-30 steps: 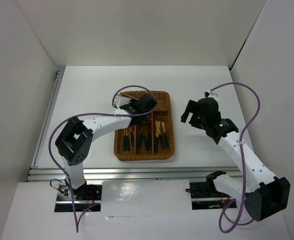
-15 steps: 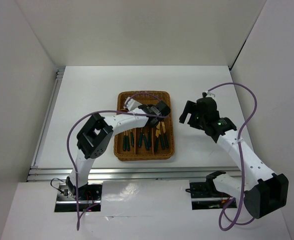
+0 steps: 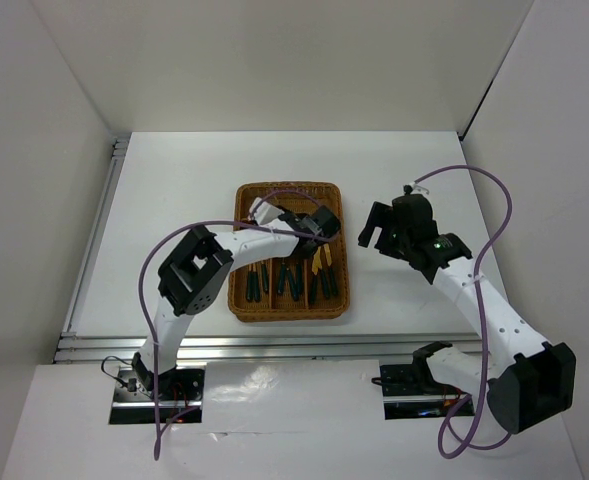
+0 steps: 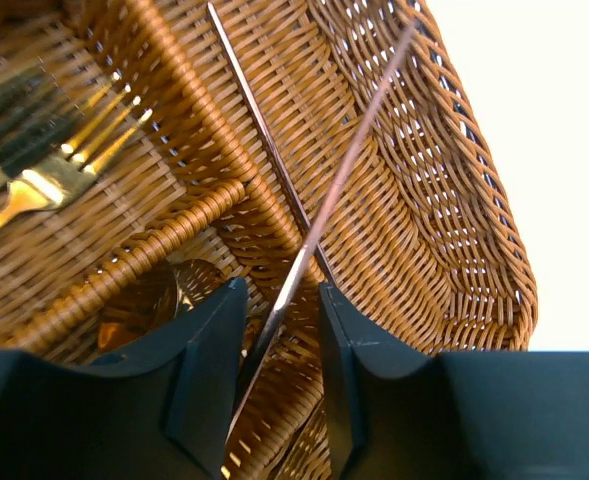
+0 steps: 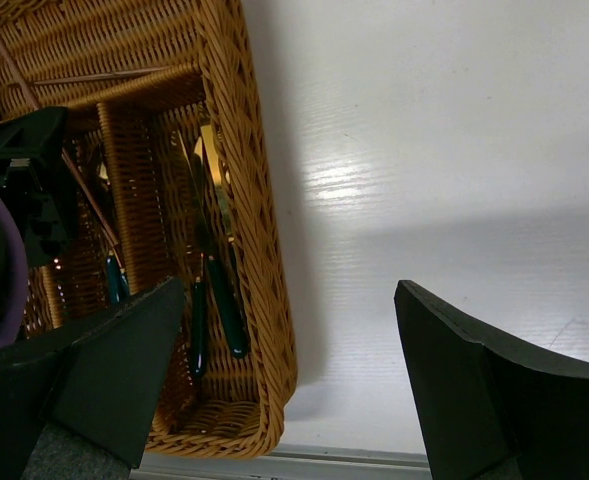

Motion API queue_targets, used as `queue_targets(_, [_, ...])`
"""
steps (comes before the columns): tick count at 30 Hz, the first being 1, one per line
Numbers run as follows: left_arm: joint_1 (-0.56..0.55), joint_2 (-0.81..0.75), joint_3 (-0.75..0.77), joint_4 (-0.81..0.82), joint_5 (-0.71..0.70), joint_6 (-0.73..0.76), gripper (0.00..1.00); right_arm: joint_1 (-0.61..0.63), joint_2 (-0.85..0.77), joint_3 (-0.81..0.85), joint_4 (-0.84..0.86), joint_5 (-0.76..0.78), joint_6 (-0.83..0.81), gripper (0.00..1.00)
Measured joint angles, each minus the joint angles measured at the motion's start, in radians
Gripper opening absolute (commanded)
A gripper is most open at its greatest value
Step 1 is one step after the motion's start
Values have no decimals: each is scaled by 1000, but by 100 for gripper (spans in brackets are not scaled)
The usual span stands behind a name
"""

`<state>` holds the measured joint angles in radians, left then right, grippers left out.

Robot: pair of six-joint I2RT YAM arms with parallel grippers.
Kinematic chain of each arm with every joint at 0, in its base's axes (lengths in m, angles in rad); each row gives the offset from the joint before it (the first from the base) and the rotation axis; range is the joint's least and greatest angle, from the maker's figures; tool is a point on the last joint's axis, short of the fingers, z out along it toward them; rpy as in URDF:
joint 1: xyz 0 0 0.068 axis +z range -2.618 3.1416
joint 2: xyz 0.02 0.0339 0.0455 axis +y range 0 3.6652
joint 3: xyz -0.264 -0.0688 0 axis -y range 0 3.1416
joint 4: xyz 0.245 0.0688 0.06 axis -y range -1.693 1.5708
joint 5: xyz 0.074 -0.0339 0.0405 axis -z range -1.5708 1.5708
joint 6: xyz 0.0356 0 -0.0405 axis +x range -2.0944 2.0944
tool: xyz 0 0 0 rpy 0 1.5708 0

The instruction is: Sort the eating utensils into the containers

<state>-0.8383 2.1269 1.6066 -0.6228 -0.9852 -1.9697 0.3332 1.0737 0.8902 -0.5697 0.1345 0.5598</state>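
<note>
Chopstick (image 4: 349, 160) inside parted left tool (image 4: 279, 300) — tray (image 4: 494, 230) rim just beside

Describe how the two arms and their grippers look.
The left arm and right arm: white links, bulky black joints, each with a looping purple cable. The left gripper and right gripper: black, two broad fingers. A green light shows on the right arm.
</note>
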Motion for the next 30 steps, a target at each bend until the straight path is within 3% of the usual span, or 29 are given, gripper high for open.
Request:
queue_targets(6, [10,-20,-104,202,-12,-2,52,0,3,0,0,0,0,94])
queue_targets(8, [16,-23,-122,258,-11,-2,48,0,3,0,0,-2,0,94])
queue_targets(10, [23,-23,-137,322,-5,-6,36,0,3,0,0,-5,0,94])
queue_targets(21, [40,-103,-277,533,33,-2,30,0,4,0,0,-15,0,94])
queue_targets(30, [39,-150,-291,690,76,-3,27,0,4,-1,0,-19,0,94])
